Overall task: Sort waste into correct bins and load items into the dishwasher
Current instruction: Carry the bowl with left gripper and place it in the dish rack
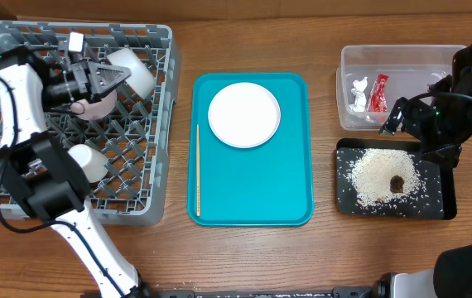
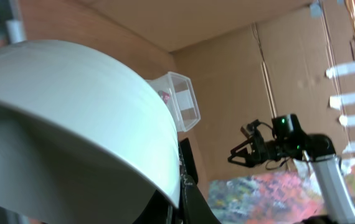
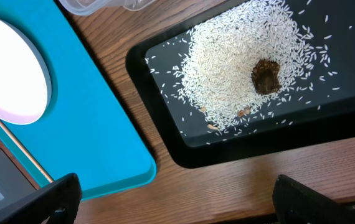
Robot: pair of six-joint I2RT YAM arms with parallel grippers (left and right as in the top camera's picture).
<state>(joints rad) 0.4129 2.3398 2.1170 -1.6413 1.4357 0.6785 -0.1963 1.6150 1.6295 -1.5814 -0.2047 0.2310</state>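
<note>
L pincer [image 1: 120, 78] hangs over the dish rack [image 1: 166, 116], jaws together on the rim of the pale grey bowl [image 2: 71, 118]. In the wrist view the rim sits nipped right at the tips, w/ the bowl tipped up and filling everything to one side of the pincer. The pale pink bowl [image 1: 95, 108] lies in the rack just beneath this pincer. The small white cup [image 1: 87, 161] stands in the rack too, well back from the tips beside the arm.

R pincer [image 3: 187, 208] is empty, fingers wide apart, hovering above the bench. The black tray [image 3: 165, 134] is just ahead of it, holding the rice [image 3: 227, 68] and brown lump [image 3: 266, 76]. The clear tub [image 1: 402, 53] lies just beyond that, w/ red wrapper [image 1: 378, 93] and tissue [image 1: 358, 93] inside.

Step in hand, as I read it: loading, i.e. seating the grey bowl in the rack. Waste looks sorted already.

Next move prob. needs the bowl lowered so it leans steady on the grid, clear of the pink bowl, then jaws parted. The plate [image 1: 244, 114] on the teal tray [image 1: 294, 207], to the right of the L pincer, is not yet loaded.
</note>
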